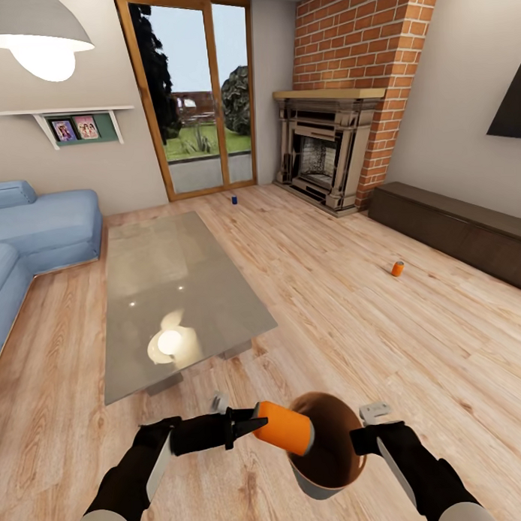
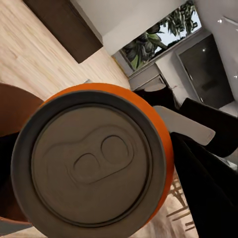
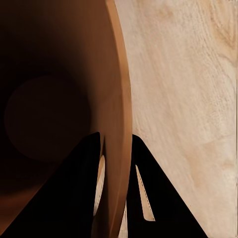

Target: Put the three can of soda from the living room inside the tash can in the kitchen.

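Low in the head view, the left gripper (image 1: 250,426) pinched a small orange cylindrical soda can (image 1: 284,428), lying on its side with its far end at the mouth of the round tapered trash bin (image 1: 328,468), grey outside and glossy copper-brown inside. From the left wrist, that can's dull grey lid with its pull tab faced the camera. The right gripper (image 3: 115,163) was clamped on the bin's rim, one finger inside, one outside. Well apart on the light wood plank floor (image 1: 352,302) stood a second orange can (image 1: 397,268) and, near the glass door, a blue can (image 1: 233,200)
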Controlling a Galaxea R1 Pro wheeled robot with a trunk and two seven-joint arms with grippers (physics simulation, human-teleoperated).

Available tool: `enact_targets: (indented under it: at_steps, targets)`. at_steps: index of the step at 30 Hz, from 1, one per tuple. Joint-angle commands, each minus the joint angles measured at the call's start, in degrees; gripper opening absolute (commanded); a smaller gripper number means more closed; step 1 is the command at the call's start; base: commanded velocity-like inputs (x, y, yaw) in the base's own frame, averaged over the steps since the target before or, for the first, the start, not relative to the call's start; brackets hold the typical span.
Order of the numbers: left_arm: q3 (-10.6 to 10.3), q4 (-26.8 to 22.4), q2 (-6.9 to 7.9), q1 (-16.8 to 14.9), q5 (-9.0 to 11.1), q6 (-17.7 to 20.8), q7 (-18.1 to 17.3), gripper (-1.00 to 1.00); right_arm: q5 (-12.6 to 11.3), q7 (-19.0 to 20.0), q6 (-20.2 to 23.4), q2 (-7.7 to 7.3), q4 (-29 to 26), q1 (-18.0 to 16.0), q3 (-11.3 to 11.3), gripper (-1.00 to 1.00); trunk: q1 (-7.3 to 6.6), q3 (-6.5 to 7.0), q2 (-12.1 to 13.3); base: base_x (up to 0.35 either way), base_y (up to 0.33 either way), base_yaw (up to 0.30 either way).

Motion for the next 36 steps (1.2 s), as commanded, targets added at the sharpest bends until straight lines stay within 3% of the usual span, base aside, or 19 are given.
enact_targets:
  at_steps: [1, 5, 16, 17, 19, 22, 27, 36]
  targets:
    - [0.0, 0.01, -0.07, 0.0, 0.0, -0.04, 0.3, -1.0, 0.03, 0.25, 0.01, 0.09, -0.02, -0.02, -0.02, -1.0, 0.0, 0.0, 0.0, 0.0, 0.0, 0.0]
    - [0.0, 0.05, -0.28, 0.0, -0.09, -1.32, 1.48, -1.0, 2.53, 0.25, 0.01, 1.12, -0.02, -0.02, -0.03, -1.0, 0.0, 0.0, 0.0, 0.0, 0.0, 0.0]
    - [-0.17, 1.77, -1.29, 0.0, -0.49, -2.17, 4.8, -1.0, 3.41, 0.25, 0.0, 2.53, -0.03, -0.02, -0.01, -1.0, 0.0, 0.0, 0.0, 0.0, 0.0, 0.0]
    - [-0.26, 2.01, -1.52, 0.0, -0.89, -2.18, 4.85, -1.0, 3.41, 0.25, 0.0, 2.55, -0.05, -0.02, -0.01, -1.0, 0.0, 0.0, 0.0, 0.0, 0.0, 0.0]
    - [-0.5, 2.71, -2.49, 0.0, -4.6, -2.89, 5.03, -1.0, 3.43, 0.25, 0.0, 2.59, -0.08, -0.02, -0.01, -1.0, 0.0, 0.0, 0.0, 0.0, 0.0, 0.0]
    - [-0.57, 2.95, -3.15, 0.0, -6.92, -3.33, 5.09, -1.0, 3.43, 0.25, 0.0, 2.61, -0.07, -0.02, 0.0, -1.0, 0.0, 0.0, 0.0, 0.0, 0.0, 0.0]
    - [-0.67, 3.82, -3.83, 0.0, -8.33, -3.59, 5.16, -1.0, 3.43, 0.25, 0.04, 2.62, -0.05, -0.02, -0.01, -1.0, 0.0, 0.0, 0.0, 0.0, 0.0, 0.0]
    - [-0.82, 3.82, -4.09, 0.0, -8.62, -3.64, 5.22, -1.0, 3.49, 0.25, 0.09, 3.5, -0.04, -0.02, 0.03, -1.0, 0.0, 0.0, 0.0, 0.0, 0.0, 0.0]
